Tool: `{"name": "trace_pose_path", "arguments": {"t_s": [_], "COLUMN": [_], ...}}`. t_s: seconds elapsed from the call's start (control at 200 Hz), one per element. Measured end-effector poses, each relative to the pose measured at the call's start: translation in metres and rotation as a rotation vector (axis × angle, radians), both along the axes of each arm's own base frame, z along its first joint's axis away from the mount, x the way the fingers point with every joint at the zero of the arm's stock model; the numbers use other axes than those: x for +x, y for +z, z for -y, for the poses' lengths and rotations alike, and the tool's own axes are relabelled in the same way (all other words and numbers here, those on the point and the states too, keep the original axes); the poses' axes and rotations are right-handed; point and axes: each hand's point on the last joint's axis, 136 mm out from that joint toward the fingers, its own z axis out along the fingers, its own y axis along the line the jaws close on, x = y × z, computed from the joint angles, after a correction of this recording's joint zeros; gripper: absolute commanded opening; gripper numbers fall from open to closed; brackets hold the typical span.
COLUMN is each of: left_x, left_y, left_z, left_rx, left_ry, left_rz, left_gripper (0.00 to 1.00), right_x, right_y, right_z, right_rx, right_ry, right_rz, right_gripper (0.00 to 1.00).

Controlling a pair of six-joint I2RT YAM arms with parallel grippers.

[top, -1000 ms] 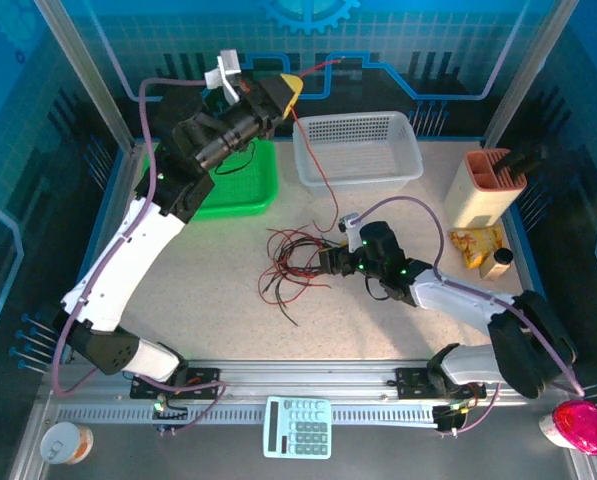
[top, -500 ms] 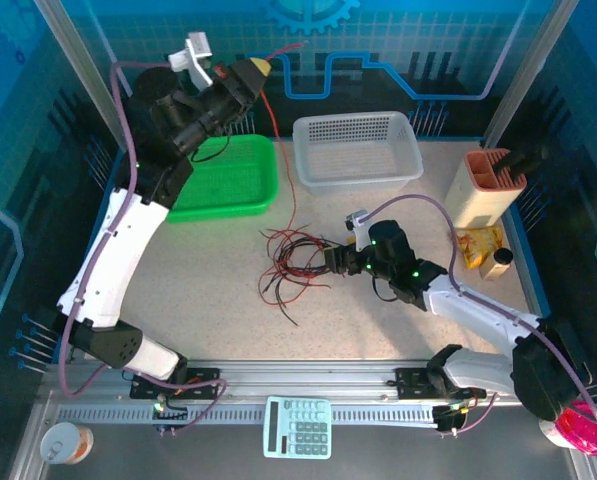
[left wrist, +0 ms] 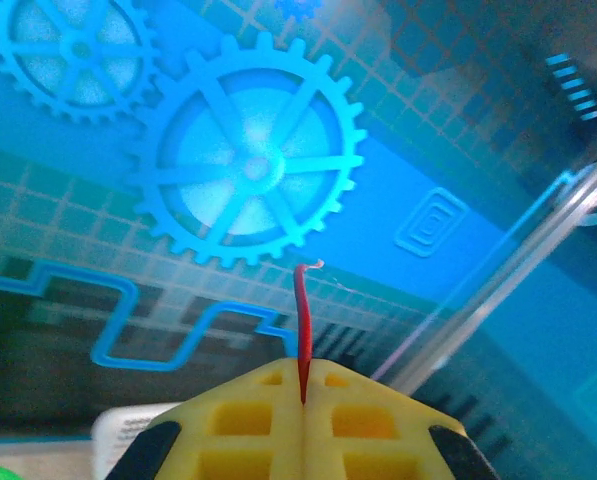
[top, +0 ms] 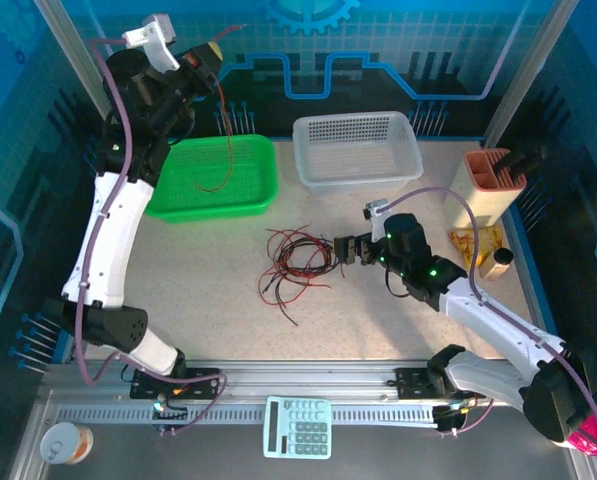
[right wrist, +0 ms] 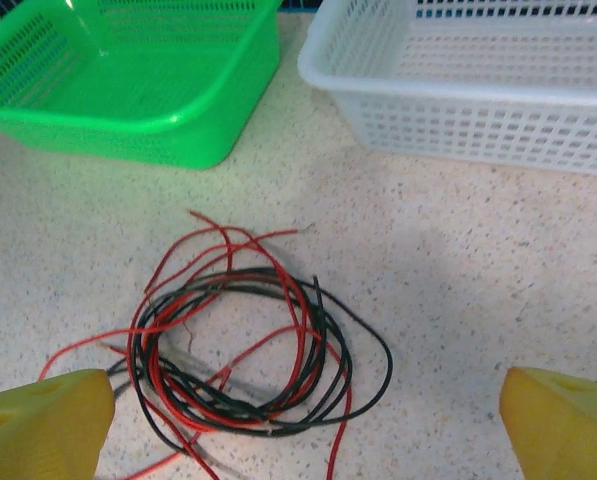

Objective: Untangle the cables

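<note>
Standing side by side at the far edge of the tabletop, a green basket and a white mesh basket are seen from above. The left pincer, raised high, is clamped shut on one red strand, whose lower end is seen inside the green basket's rim. The right pincer is held low with jaws spread wide, gripping nothing, just beside the other cables, a red-and-black tangle lying mid-tabletop. The strand's short tip, poking past the yellow fingers, is caught by the left wrist camera; the tangle's separate loops are shown close up by the right wrist camera.
</note>
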Motion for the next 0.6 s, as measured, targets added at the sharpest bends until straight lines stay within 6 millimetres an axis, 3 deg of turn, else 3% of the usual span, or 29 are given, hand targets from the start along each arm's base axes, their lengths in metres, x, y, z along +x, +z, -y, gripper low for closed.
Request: {"name": "trace_pose_path", "arguments": {"t_s": [0.185,0.335,0.595], "left_x": [0.034,0.054,0.068], "left_y": [-0.029,-0.056,-0.101], "left_z": [-0.035,-0.062,-0.098], "left_rx": [0.148,0.248,0.377], "left_ry": [0.115,0.18,0.247], "left_rz": [-0.018,-0.048,-0.099], "left_gripper": [0.0,0.0,0.0], "right_x": [0.016,0.017,0.009], "right_y": [0.033,0.035,0.026], "right_z": [-0.009,-0.019,-0.039], "right_rx": [0.033,0.052,0.094], "right_ry": [0.002,0.047,0.154], "right_rz": [0.041,0.026,-0.031], "right_gripper": [1.0,1.0,1.0]}}
